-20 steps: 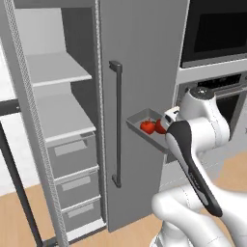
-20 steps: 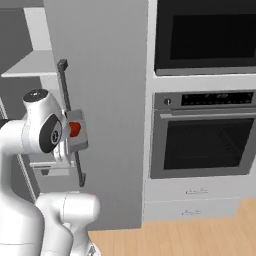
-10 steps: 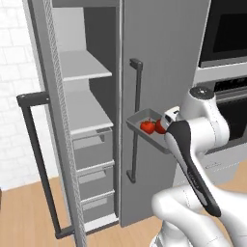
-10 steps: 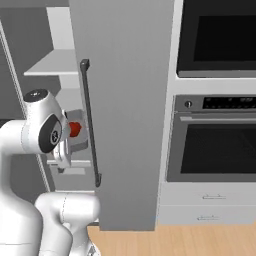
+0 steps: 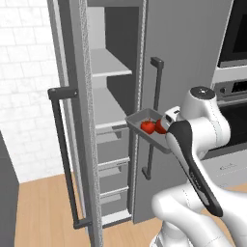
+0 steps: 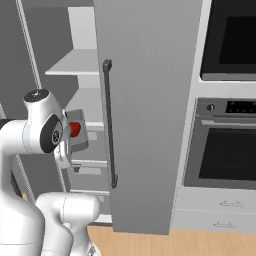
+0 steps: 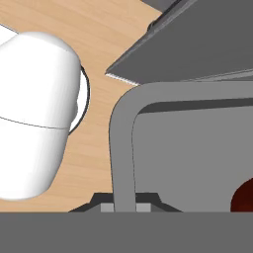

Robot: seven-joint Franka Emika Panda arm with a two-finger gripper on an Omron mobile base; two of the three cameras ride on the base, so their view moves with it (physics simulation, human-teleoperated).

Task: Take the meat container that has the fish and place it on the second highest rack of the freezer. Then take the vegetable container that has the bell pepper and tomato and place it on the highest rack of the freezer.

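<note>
The vegetable container [image 5: 144, 119] is a shallow grey tray holding two red round pieces [image 5: 148, 127], and it hangs in the air before the freezer [image 5: 183, 58]. My gripper [image 5: 167, 128] is shut on its near rim. In the hand view the fingertips [image 7: 106, 207] pinch the tray's rim [image 7: 123, 148], and one red piece [image 7: 243, 200] shows at the right edge. From the right base view the tray [image 6: 80, 142] peeks out past my arm. The highest rack [image 5: 110, 65] is a flat white shelf inside the open compartment. The meat container is out of view.
The freezer's left door [image 5: 77, 96] stands open toward me with its dark bar handle [image 5: 62, 159]. The right door [image 6: 145, 100] is closed. White drawers [image 5: 115, 169] sit below the shelves. Black-glass ovens [image 6: 227, 155] are to the right, a white brick wall [image 5: 24, 72] to the left.
Both base views have shifted, so the freezer now sits further right: the base has driven. The tray stays in my shut gripper, at the same place relative to my arm.
</note>
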